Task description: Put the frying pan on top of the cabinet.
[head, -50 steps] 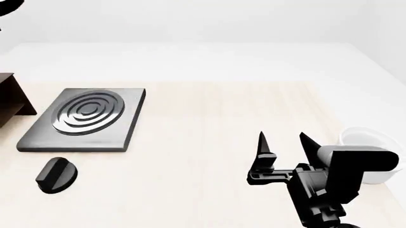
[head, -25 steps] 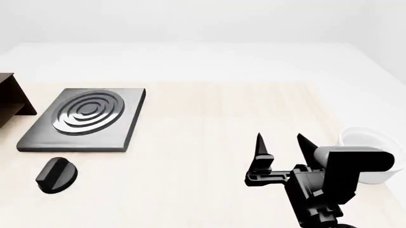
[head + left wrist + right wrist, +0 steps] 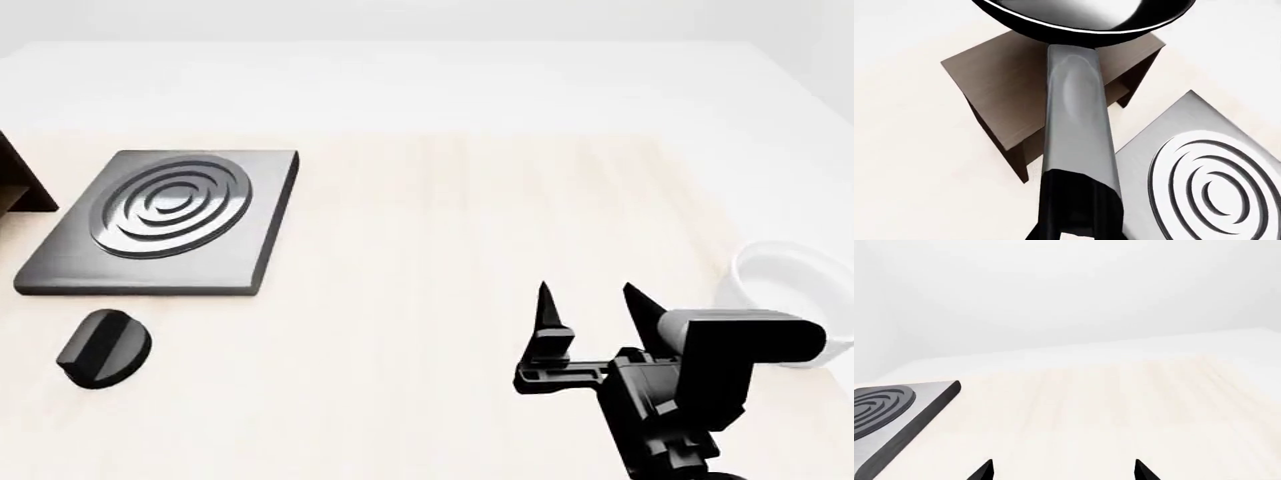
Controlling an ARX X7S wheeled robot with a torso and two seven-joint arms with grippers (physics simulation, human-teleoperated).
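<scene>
Frying pan held above the cabinet, the pan partly cut off

The cabinet point(image 3: 1011, 95) shows only a corner in the head view; the frying pan point(image 3: 1077, 125), bowl cropped, hangs over it, handle gripped by the barely visible left gripper point(image 3: 1077, 232). The right gripper point(image 3: 587, 310) is spread wide, empty.

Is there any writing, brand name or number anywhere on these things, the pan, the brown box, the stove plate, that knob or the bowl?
None: no text, number or brand can be read in any view.
The frying pan, cabinet, hotplate, black knob and white bowl are all plain.
The hotplate bears only raised rings, no markings.
The right gripper also shows no label.
</scene>
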